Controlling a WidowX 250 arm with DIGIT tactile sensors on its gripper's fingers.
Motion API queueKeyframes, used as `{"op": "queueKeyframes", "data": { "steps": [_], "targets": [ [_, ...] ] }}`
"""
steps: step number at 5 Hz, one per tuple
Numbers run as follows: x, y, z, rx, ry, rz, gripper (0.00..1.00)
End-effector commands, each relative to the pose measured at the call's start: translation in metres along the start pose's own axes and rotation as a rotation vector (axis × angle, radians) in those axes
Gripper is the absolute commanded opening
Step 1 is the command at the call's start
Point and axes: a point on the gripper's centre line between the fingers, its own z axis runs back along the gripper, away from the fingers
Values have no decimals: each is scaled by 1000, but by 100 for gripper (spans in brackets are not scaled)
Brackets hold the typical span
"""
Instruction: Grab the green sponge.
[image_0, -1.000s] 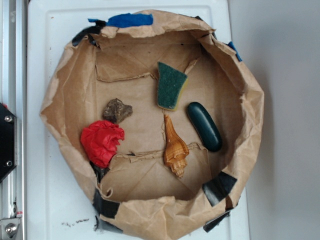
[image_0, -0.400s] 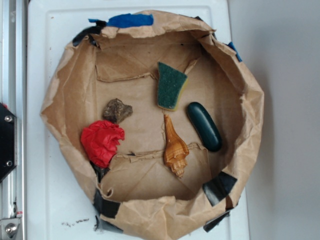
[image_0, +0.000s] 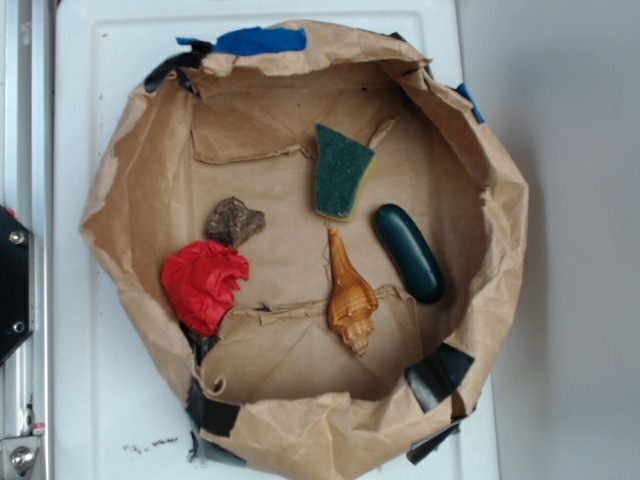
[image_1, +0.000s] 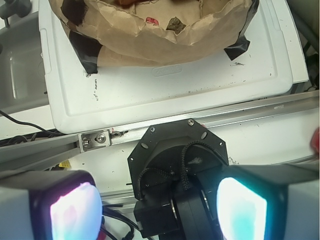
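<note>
The green sponge (image_0: 342, 172) lies flat inside the brown paper nest (image_0: 130, 190), toward its upper middle, dark green face up with a thin yellow edge on its right. In the exterior view the gripper does not show; only a black part of the arm's base sits at the left edge. In the wrist view my gripper (image_1: 156, 209) is open, its two glowing pads (image_1: 75, 212) far apart with nothing between them. It hangs over the robot's black base (image_1: 177, 160), well short of the nest, and the sponge is hidden there.
Inside the nest also lie a glossy dark green capsule (image_0: 409, 252), a tan spiral shell (image_0: 350, 295), a crumpled red lump (image_0: 204, 283) and a small brown rock (image_0: 235, 220). The nest sits on a white board (image_0: 90, 390). A metal rail (image_1: 210, 117) runs along the board's edge.
</note>
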Motion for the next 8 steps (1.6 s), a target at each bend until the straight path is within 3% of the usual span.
{"op": "queueKeyframes", "data": {
  "steps": [1,3,4,5,6,8],
  "targets": [
    [19,-1,8,-28,42,-8,100],
    [116,-32,11,-48,44,50,100],
    [164,-56,0,-50,80,29,100],
    [199,-51,-20,-68,224,291,100],
    [208,-22,-26,-130,229,533,100],
    [208,-22,-26,-130,229,533,100]
  ]
}}
